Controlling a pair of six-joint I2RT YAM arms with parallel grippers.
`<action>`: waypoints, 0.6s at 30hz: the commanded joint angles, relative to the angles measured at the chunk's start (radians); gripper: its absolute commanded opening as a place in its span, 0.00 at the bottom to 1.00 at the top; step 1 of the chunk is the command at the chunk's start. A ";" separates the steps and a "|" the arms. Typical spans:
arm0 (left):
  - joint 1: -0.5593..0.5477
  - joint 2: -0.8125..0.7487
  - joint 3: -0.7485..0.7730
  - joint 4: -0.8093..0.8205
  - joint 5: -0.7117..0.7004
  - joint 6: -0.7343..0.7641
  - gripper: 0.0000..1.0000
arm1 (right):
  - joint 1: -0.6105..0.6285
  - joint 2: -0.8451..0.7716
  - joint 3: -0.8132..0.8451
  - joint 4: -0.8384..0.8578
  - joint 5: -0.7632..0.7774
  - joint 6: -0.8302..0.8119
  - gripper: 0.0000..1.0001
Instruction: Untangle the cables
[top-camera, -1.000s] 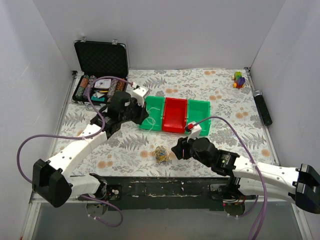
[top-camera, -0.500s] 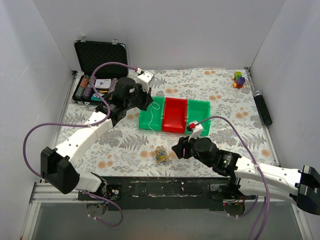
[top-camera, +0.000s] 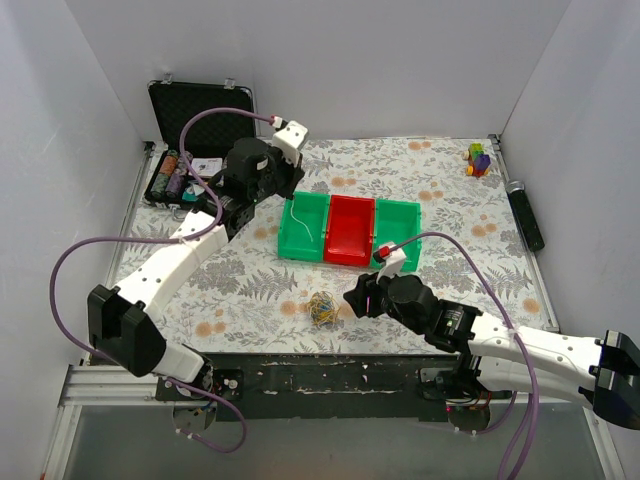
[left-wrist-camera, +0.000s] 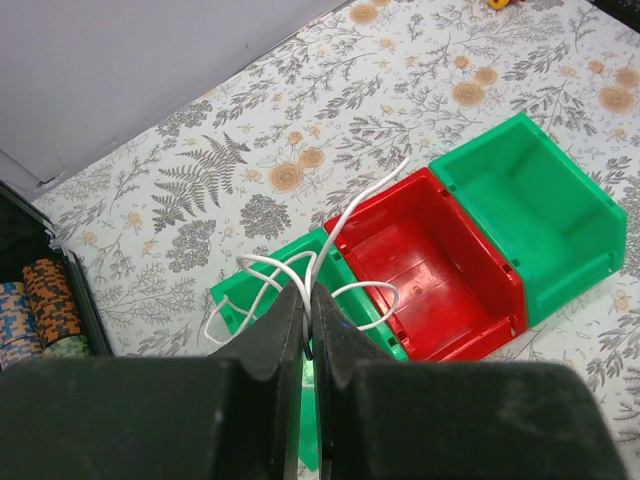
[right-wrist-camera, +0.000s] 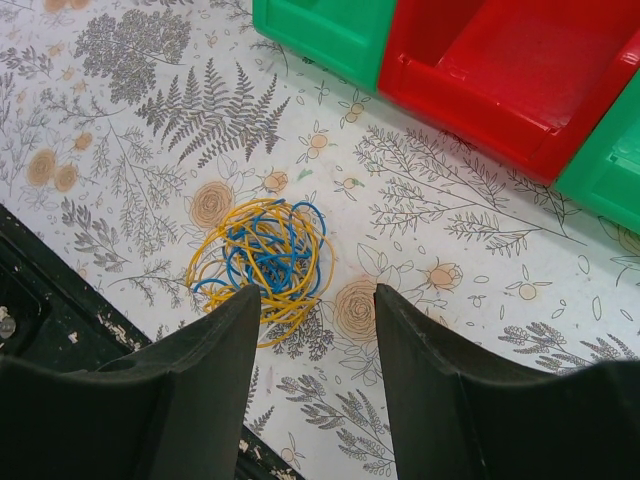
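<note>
The left gripper (left-wrist-camera: 305, 330) is pinching a thin white cable (left-wrist-camera: 285, 268), whose loops hang over the left green plastic bin (left-wrist-camera: 228, 298); in the wrist view one strand crosses the corner of the red plastic bin (left-wrist-camera: 440, 270) beside it. The right gripper (right-wrist-camera: 318, 300) is partly open, low over the floral-patterned worktop (right-wrist-camera: 130, 130). It is just beside a tangled ball of yellow and blue cables (right-wrist-camera: 262, 258), which lies in front of the bins.

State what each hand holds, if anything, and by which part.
The left hand is shut on the white cable, pinching a strand among its loops, not the visible free end. The right hand is open and holds nothing.
</note>
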 joint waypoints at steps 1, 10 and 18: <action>0.006 0.012 -0.015 0.067 -0.039 0.062 0.00 | 0.002 -0.003 0.025 0.034 0.019 0.008 0.57; 0.010 0.079 -0.018 0.143 -0.064 0.131 0.00 | 0.002 0.008 0.019 0.051 0.016 0.011 0.57; 0.010 0.104 -0.047 0.184 -0.067 0.179 0.00 | 0.002 0.003 0.008 0.051 0.021 0.014 0.57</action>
